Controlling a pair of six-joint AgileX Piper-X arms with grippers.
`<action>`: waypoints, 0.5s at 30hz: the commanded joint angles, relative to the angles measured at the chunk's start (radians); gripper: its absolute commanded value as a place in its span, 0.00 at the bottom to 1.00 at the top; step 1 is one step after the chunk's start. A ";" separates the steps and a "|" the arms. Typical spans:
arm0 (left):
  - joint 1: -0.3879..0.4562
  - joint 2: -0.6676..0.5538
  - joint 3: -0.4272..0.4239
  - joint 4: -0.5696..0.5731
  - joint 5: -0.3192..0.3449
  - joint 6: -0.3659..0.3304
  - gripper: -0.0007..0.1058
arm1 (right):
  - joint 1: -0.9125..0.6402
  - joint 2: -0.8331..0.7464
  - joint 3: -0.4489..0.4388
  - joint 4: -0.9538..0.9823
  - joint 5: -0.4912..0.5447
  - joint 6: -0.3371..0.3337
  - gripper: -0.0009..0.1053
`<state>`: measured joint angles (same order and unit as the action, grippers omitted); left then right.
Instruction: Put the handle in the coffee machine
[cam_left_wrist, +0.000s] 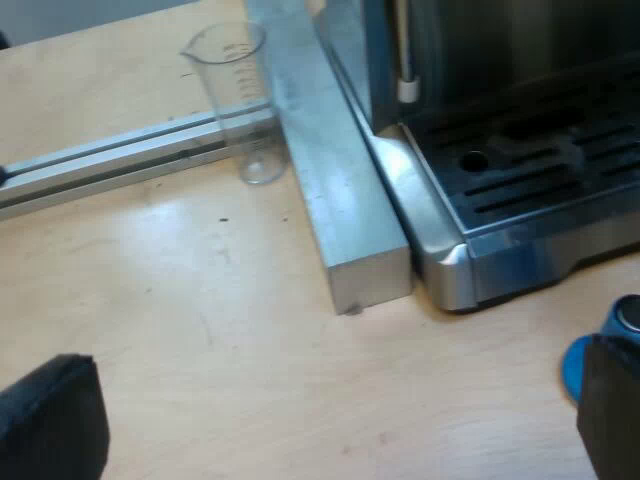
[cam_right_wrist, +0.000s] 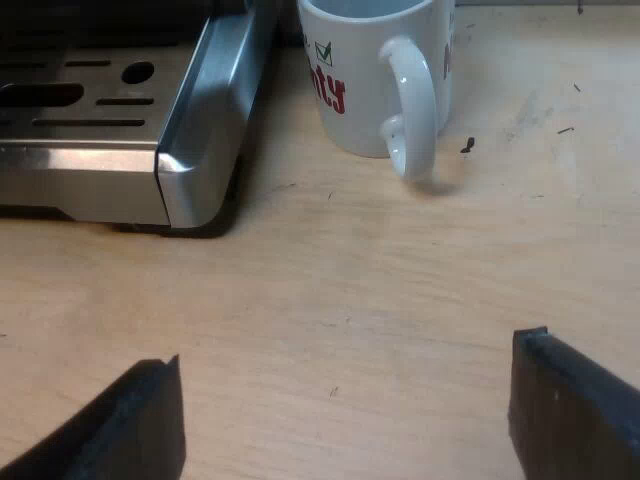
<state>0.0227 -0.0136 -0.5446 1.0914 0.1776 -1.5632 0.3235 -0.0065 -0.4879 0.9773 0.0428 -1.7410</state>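
Left gripper (cam_left_wrist: 330, 420): fingers spread, empty, low before espresso machine (cam_left_wrist: 540, 170) drip tray. Blue tamper (cam_left_wrist: 592, 352) just beside one finger; your sweep could knock it. Right gripper (cam_right_wrist: 350, 405): spread, empty. Mug (cam_right_wrist: 375, 75) near machine corner, easily clipped. Holder in neither grip.

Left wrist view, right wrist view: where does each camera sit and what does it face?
Left wrist view: on the left arm, facing down at measuring glass and espresso machine; left jaws open.
Right wrist view: on the right arm, facing down at mug beside the machine; right jaws open.
Shared: the machine's drip tray.
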 joint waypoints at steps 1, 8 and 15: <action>-0.017 -0.136 0.002 -0.013 -0.007 -0.010 0.92 | -0.001 -0.044 -0.007 -0.009 -0.004 -0.005 0.66; -0.028 -0.136 0.002 -0.013 -0.007 -0.010 0.92 | -0.078 -0.044 -0.007 -0.009 -0.004 -0.005 0.66; -0.027 -0.136 0.004 -0.019 -0.007 -0.010 0.92 | -0.225 -0.044 -0.007 -0.009 -0.002 -0.005 0.66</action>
<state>0.0001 -0.0136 -0.5446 1.0914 0.1776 -1.5632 0.1071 -0.0065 -0.4879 0.9762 0.0423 -1.7410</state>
